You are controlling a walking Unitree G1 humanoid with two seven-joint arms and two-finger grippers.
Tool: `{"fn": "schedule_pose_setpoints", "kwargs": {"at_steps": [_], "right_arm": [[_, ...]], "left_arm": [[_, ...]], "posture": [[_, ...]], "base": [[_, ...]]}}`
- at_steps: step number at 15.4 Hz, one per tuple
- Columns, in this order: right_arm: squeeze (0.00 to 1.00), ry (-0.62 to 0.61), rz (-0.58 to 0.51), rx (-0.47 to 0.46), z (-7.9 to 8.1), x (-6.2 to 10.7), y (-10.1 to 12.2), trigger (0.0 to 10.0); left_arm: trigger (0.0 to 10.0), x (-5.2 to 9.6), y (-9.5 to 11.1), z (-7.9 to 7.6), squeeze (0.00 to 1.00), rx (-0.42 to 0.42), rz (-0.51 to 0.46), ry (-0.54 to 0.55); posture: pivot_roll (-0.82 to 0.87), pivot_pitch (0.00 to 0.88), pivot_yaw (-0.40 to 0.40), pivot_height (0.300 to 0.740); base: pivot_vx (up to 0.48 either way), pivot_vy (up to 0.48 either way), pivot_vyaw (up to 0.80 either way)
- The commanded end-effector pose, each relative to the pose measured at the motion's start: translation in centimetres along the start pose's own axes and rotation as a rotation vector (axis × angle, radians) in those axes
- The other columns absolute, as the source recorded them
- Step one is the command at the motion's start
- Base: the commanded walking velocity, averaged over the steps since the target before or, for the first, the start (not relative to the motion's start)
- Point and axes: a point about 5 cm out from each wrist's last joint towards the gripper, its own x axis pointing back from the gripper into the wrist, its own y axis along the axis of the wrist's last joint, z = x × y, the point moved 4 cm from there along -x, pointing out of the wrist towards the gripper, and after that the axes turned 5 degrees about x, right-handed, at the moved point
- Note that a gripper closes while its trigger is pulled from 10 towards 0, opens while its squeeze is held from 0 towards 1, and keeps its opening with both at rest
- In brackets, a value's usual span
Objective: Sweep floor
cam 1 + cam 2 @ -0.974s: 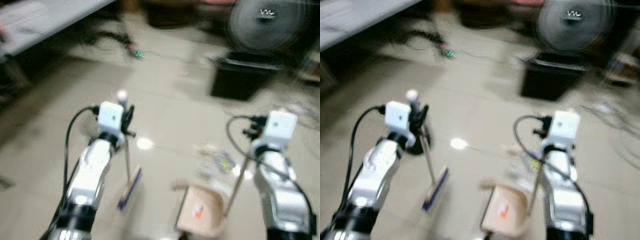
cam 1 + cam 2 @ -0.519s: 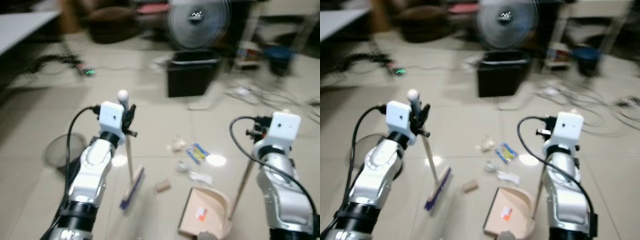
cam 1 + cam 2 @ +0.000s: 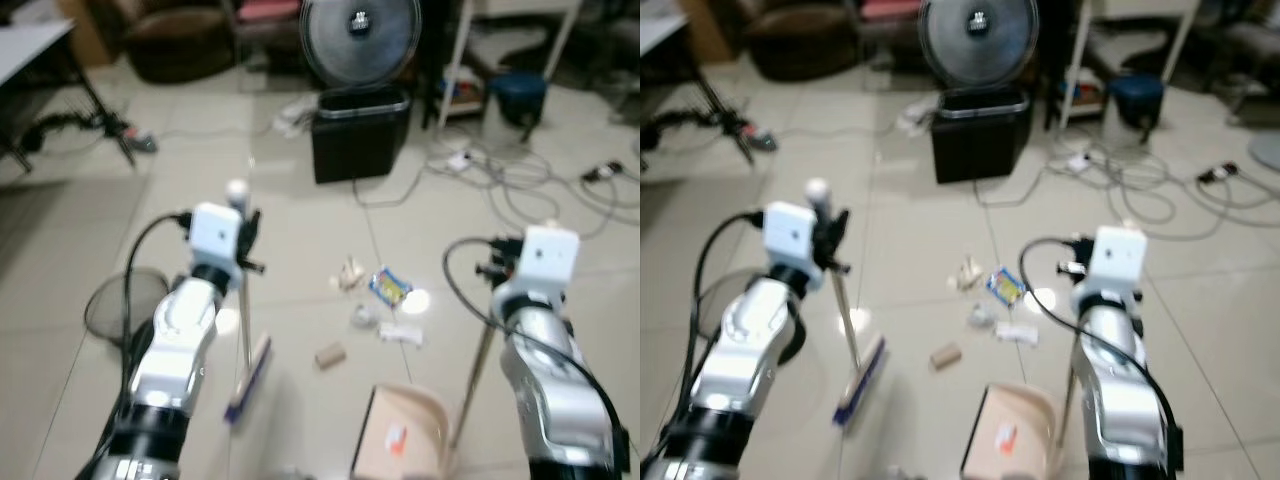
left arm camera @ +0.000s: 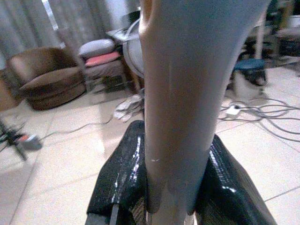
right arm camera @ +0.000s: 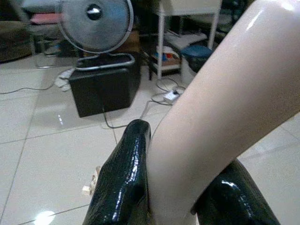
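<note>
My left gripper is shut on the thin handle of a broom, whose purple-edged head rests on the tiled floor. In the left wrist view the black fingers clamp the pale handle. My right gripper is shut on the handle of a beige dustpan standing on the floor by my right side. Litter lies between the two and a little ahead: a blue packet, beige scraps, a white wrapper and a small brown piece.
A black bin stands ahead with a fan behind it. Cables trail over the floor at the right. A round mesh object lies at the left. A brown sofa and a pale bin with a blue liner stand at the back.
The whole view has swung round, bringing the bin, the fan and the litter to the middle and sharpening. Both grippers keep their hold on the broom and the dustpan.
</note>
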Motion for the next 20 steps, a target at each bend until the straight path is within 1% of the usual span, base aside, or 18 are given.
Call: {"fn": "schedule_pose_setpoints", "kwargs": {"at_steps": [1,2,3,4,5,7,9,11,13,15,18,20], "right_arm": [[0.0,-0.044,-0.037,0.058,-1.0,-0.2,0.7,10.0],[0.0,-0.051,-0.064,0.092,-1.2,-0.3,1.1,10.0],[0.0,-0.051,-0.072,0.101,-1.3,-0.4,1.3,10.0],[0.0,-0.052,-0.081,0.092,-1.4,-0.6,1.5,10.0],[0.0,-0.052,-0.094,0.087,-1.4,-0.8,1.8,10.0],[0.0,-0.05,-0.114,0.084,-1.4,-1.0,2.2,10.0],[0.0,-0.041,-0.13,0.131,-1.4,-1.0,2.4,10.0],[0.0,-0.039,-0.132,0.126,-1.4,-1.0,2.5,10.0],[0.0,-0.042,-0.148,0.123,-1.3,-1.0,2.8,10.0],[0.0,-0.028,-0.16,0.114,-1.0,-1.2,3.0,10.0],[0.0,-0.022,-0.15,0.076,-0.9,-1.3,2.6,10.0],[0.0,-0.015,-0.153,0.07,-0.7,-1.3,2.8,10.0]], "left_arm": [[10.0,-0.4,1.0,-0.3,0.0,0.001,-0.028,-0.008],[10.0,-0.5,1.1,-0.3,0.0,-0.004,-0.032,-0.006],[10.0,-0.5,1.2,-0.2,0.0,-0.019,-0.038,-0.001],[10.0,-0.7,1.4,-0.2,0.0,-0.051,-0.054,0.008],[10.0,-0.8,1.6,-0.2,0.0,-0.056,-0.064,0.01],[10.0,-1.0,1.8,-0.4,0.0,-0.046,-0.074,0.008],[10.0,-1.0,1.8,-0.6,0.0,-0.037,-0.074,0.006],[10.0,-1.2,1.9,-0.8,0.0,-0.034,-0.078,0.004],[10.0,-1.4,2.1,-0.8,0.0,-0.031,-0.085,0.006],[10.0,-1.1,1.9,-0.6,0.0,-0.029,-0.079,0.009],[10.0,-0.7,1.6,-0.2,0.0,-0.03,-0.067,0.017],[10.0,-0.7,1.5,-0.2,0.0,-0.026,-0.067,0.02]], "posture": [[-0.05,0.049,0.089,0.74],[-0.05,0.052,0.09,0.74],[-0.05,0.053,0.09,0.74],[-0.05,0.053,0.09,0.74],[-0.06,0.06,0.091,0.74],[-0.06,0.069,0.089,0.74],[-0.06,0.076,0.082,0.74],[-0.05,0.081,0.073,0.74],[-0.04,0.085,0.068,0.74],[-0.03,0.087,0.069,0.74],[-0.03,0.088,0.065,0.74],[-0.03,0.09,0.065,0.74]], "base": [[0.0,0.0,0.0],[0.0,0.0,0.0],[0.0,0.0,0.0],[0.0,0.0,0.0],[0.0,0.0,0.0],[0.127,0.0,0.0],[0.287,0.0,0.0],[0.345,0.0,0.0],[0.354,0.0,0.49],[0.375,0.0,0.56],[0.385,0.0,0.0],[0.392,0.0,0.0]]}}
